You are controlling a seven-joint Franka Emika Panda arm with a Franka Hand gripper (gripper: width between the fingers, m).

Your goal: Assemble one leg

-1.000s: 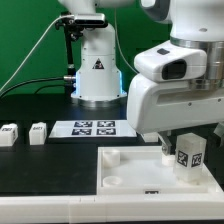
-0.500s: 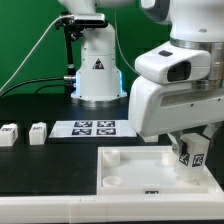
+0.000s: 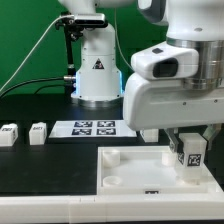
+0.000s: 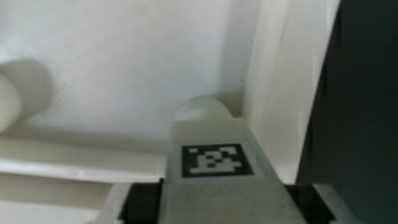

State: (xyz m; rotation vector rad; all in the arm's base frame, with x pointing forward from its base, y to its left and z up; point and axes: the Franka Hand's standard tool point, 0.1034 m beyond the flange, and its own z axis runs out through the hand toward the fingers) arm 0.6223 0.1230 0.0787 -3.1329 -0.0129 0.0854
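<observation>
Exterior view: tool (image 3: 190, 147) pinching the leg (image 3: 190, 160), upright over the white panel's (image 3: 128, 166) corner at the exterior view's right; contact with panel unclear. Wrist view: fingers (image 4: 150, 205) pressed against both leg sides; tag faces camera; leg's end near a round socket (image 4: 210, 106).

leg (image 3: 190, 157): small white square-section block, black-and-white tag facing out. Upright, pinched in gripper (image 3: 189, 150), 4 o'clock in the exterior view, over white panel (image 3: 138, 170) corner socket.
</observation>
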